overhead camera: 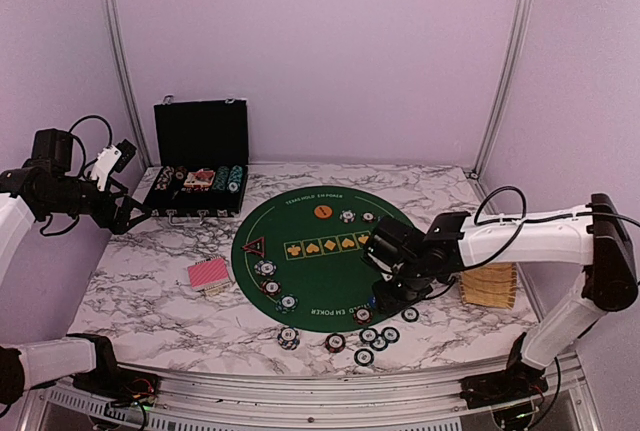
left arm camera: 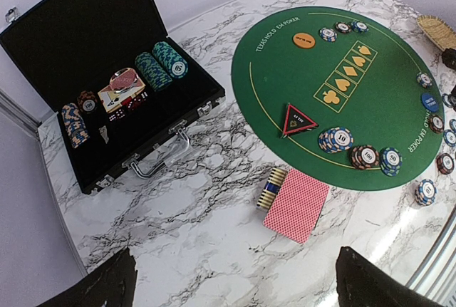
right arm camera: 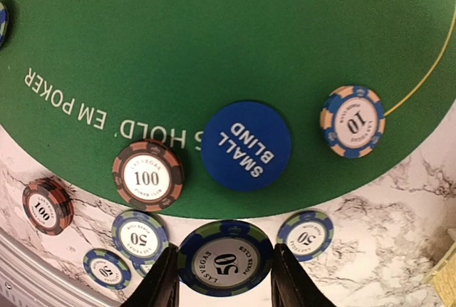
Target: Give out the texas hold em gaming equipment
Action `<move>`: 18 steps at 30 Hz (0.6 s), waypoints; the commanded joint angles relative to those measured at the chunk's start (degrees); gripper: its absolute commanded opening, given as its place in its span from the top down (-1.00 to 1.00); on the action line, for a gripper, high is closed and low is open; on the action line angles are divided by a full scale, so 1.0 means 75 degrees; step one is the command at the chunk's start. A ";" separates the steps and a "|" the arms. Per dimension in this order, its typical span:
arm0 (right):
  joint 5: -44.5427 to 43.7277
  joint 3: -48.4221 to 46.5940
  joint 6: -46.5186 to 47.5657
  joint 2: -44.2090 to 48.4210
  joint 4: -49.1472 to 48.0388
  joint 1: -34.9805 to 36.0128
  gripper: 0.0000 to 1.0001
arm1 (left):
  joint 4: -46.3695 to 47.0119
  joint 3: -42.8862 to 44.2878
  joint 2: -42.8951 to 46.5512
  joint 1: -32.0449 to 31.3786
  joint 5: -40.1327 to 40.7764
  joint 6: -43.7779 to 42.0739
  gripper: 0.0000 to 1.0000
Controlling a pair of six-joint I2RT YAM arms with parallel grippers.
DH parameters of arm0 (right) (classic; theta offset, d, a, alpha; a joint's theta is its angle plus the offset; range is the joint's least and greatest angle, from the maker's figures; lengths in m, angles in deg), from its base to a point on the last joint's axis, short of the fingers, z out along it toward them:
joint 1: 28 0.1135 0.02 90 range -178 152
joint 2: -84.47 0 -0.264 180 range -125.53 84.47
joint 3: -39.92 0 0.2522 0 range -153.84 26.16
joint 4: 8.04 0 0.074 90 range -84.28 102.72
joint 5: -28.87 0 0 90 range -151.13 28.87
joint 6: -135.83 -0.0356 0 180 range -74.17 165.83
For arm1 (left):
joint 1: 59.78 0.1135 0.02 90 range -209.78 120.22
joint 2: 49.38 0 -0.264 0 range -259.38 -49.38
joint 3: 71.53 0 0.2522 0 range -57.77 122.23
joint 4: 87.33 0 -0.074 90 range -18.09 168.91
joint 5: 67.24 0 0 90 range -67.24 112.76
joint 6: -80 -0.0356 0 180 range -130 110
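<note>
In the right wrist view my right gripper is shut on a blue-green 50 poker chip, one finger touching each side of its rim. It hangs over the marble just off the green mat's near edge. On the mat lie the blue small-blind marker, a dark red 100 chip and a 10 chip. My left gripper is open, high above the table's left side. In its view are the red-backed cards, a triangular marker and an orange marker.
The open black chip case stands at the back left. A wicker basket sits right of the right gripper. Several loose chips lie on the marble by the front edge. More 50 chips flank the held one.
</note>
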 commanded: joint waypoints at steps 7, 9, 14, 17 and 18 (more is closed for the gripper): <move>-0.0647 -0.0402 0.0570 0.0509 0.0211 -0.1332 0.31 | -0.0169 -0.0092 0.0155 0.0030 -0.0091 0.0009 -0.98; -0.0655 -0.0405 0.0690 0.0510 0.0039 -0.1729 0.31 | -0.0169 -0.0082 0.0149 0.0023 -0.0099 0.0020 -0.98; -0.0562 -0.0394 0.1060 0.0238 -0.0362 -0.2478 0.31 | -0.0166 -0.0057 0.0172 0.0027 -0.0062 0.0014 -0.98; -0.0463 -0.0362 0.1223 -0.0016 -0.0605 -0.2775 0.31 | -0.0192 -0.0045 0.0179 0.0027 -0.0069 0.0014 -0.98; -0.0415 -0.0349 0.1272 -0.0130 -0.0688 -0.2849 0.31 | -0.0193 -0.0045 0.0184 0.0028 -0.0077 0.0027 -0.98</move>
